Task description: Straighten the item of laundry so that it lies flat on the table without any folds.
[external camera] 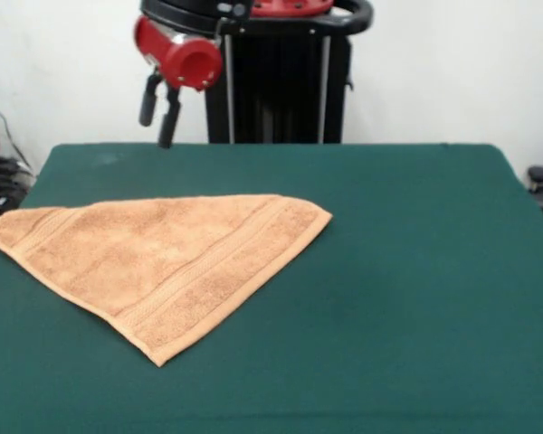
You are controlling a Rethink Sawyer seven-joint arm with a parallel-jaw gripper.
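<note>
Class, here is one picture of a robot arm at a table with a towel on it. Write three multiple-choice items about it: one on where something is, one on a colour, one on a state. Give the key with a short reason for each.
1. Where on the table does the towel lie?
A. On the picture's left, one corner at the table's left edge
B. In the far right corner
C. On the floor

2. What colour is the table's cover?
A. Red
B. Dark green
C. White

3. How does the claw stand to the towel?
A. Gripping a corner
C. Pressing on its middle
B. Raised, apart from it

Key: 1 A, the towel spreads over the left half and its left tip meets the edge. 2 B, the cloth all round the towel is dark green. 3 B, the claw hangs over the table's far edge, touching nothing.
</note>
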